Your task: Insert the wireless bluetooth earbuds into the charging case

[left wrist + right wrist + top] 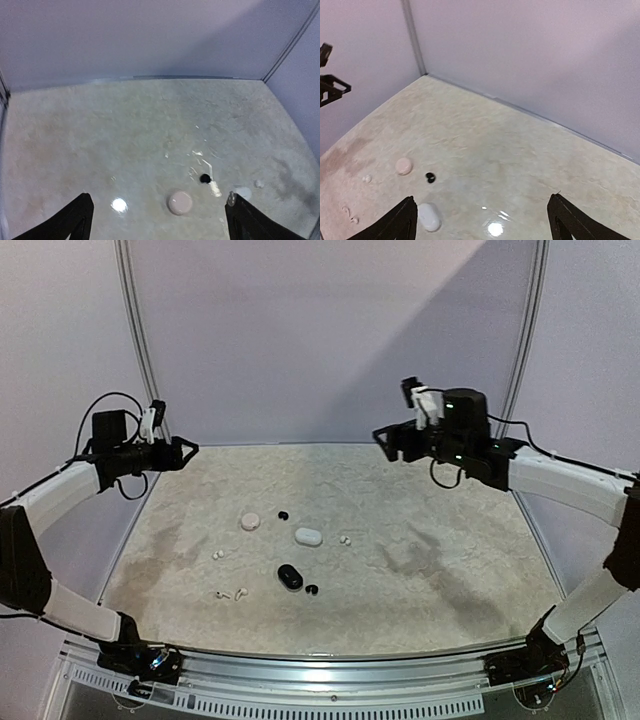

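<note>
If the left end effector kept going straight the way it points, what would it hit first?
The left end effector would likely meet the table well beyond the pink case, toward the back; nothing stands before that. Depth is unclear.

No legible text, label, brand, number or sign in any of three views
</note>
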